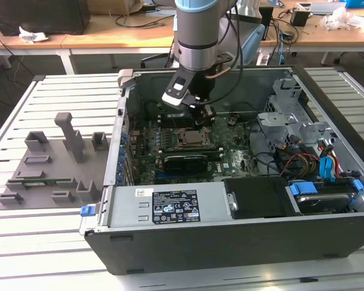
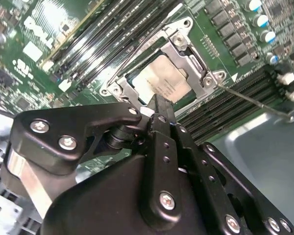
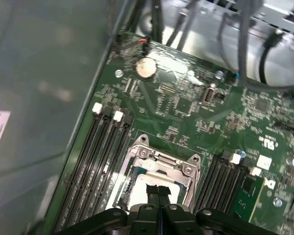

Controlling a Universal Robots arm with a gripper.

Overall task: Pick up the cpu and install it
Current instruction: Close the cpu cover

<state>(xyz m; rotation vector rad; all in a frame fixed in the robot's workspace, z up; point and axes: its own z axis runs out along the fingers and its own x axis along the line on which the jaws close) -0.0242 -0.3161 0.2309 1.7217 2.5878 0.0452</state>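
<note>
The cpu [image 2: 161, 81], a silvery square plate, lies flat inside the metal-framed socket [image 2: 188, 49] on the green motherboard; it also shows as the cpu [image 3: 139, 188] and the cpu [image 1: 191, 138]. My gripper [image 2: 159, 108] hangs just above the cpu's near edge, its two black fingers pressed together with nothing between them. In the first wrist view the gripper [image 3: 158, 193] covers part of the chip's top. In the exterior view the gripper [image 1: 201, 116] reaches down into the open computer case [image 1: 327, 230] over the socket.
Memory slots [image 3: 100, 152] flank the socket on both sides. A thin wire lever [image 2: 255, 102] sticks out from the socket. Grey fixture blocks [image 1: 54, 163] sit on the table at the exterior view's left. Power supply [image 1: 170, 206], drive cage [image 1: 285, 115] and cables [image 1: 315, 163] crowd the case.
</note>
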